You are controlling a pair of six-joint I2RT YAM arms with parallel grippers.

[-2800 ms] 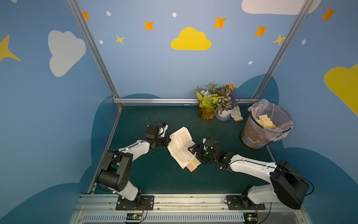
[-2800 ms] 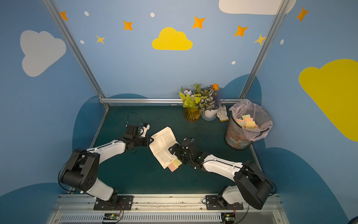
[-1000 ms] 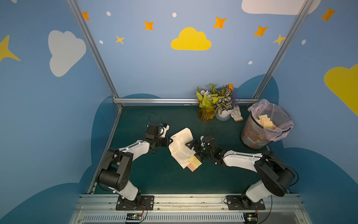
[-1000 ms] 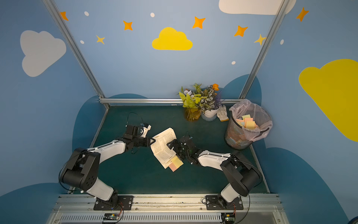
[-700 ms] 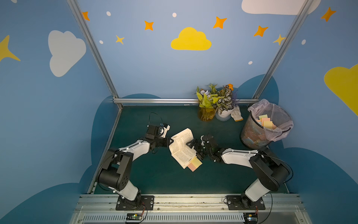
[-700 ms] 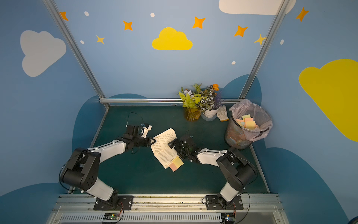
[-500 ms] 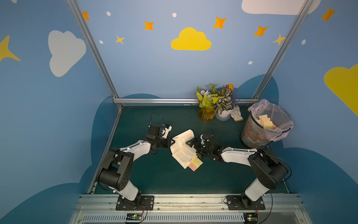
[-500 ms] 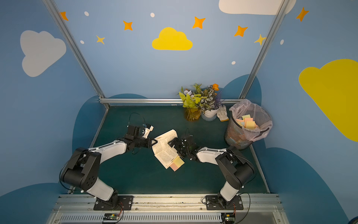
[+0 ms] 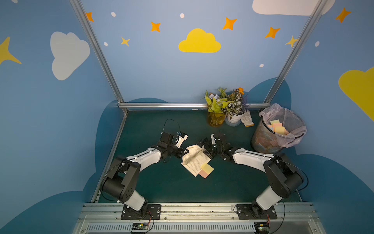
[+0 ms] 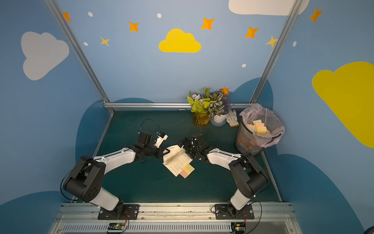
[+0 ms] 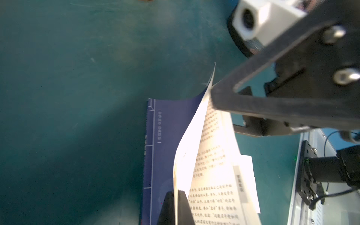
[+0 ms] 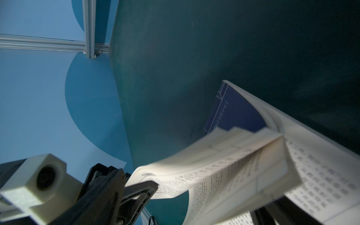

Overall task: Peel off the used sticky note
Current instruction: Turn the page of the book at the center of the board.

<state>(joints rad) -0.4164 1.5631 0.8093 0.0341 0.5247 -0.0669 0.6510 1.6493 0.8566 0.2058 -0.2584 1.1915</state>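
Yellow sticky note [image 9: 207,167] atop pink note [image 9: 204,173] at open book's [image 9: 194,161] near corner

Two arms stood on the silver rail [image 9: 182,208]. Each was bolted to it by a flat black plate [image 9: 140,211] with small screws in it. Just above the rail, each arm had a fat round black joint [image 9: 119,183]. Farther from the rail, the left arm [image 9: 145,159] and the right arm [image 9: 251,159] wore smooth white shells. Farthest from the rail, the ends were black, and so were the left gripper [image 9: 185,151] and the right gripper [image 9: 205,150]. A little white camera block [image 9: 180,139] sat by each one. Thin black cables [image 9: 171,119] looped off both arms. Two shiny screws [image 11: 333,34] showed on the right gripper's black side piece [image 11: 282,64].
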